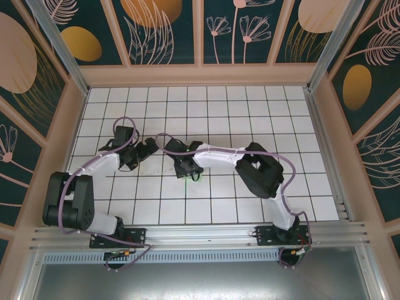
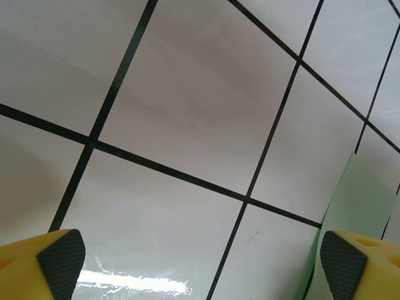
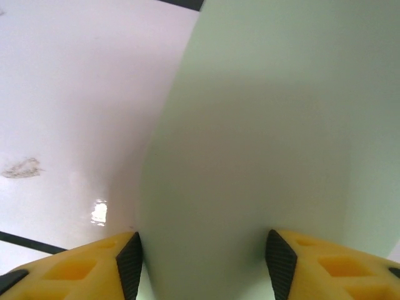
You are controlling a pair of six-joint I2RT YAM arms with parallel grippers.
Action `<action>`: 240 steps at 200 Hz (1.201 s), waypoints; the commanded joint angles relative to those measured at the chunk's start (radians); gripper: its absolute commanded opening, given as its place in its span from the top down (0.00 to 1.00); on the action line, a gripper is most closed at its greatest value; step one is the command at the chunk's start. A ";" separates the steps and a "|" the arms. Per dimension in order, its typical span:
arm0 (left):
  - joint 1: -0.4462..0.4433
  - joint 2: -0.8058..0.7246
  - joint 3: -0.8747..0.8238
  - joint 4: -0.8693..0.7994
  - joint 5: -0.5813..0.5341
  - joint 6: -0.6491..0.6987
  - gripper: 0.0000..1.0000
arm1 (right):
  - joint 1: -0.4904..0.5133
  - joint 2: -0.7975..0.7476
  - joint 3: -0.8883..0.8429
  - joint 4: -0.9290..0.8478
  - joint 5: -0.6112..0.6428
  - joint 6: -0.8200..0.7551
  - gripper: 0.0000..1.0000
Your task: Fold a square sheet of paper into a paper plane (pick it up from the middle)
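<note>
Left gripper [image 2: 200,257]: released, wide, above surface [image 2: 187,94]; paper [image 2: 359,200] at 3 o'clock in wrist view.
Right gripper [image 3: 200,265]: pads [image 3: 130,265] straddled paper; grasp could not be told.

Table [image 1: 250,112]: glossy white top, black grid lines, some glare. Pale green paper sheet [image 2: 357,194] lies on it near the centre, covering a grid line. Small smudge [image 3: 22,167] on the tile beside the sheet.

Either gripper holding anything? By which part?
The left gripper is open, nothing held. The right gripper has paper bulging up between its pads, both touching it; a firm grip cannot be told.
</note>
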 commanded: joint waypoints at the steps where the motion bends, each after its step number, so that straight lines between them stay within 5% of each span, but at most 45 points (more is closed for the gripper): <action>1: 0.006 0.015 0.001 0.013 0.024 -0.002 0.01 | -0.037 0.007 -0.095 0.008 -0.082 -0.012 0.48; 98: 0.006 0.034 0.002 0.027 0.067 0.003 0.02 | -0.147 -0.108 -0.276 0.205 -0.317 -0.090 0.45; 240: 0.006 0.034 -0.007 0.062 0.131 0.005 0.01 | -0.212 -0.090 -0.321 0.216 -0.337 -0.104 0.37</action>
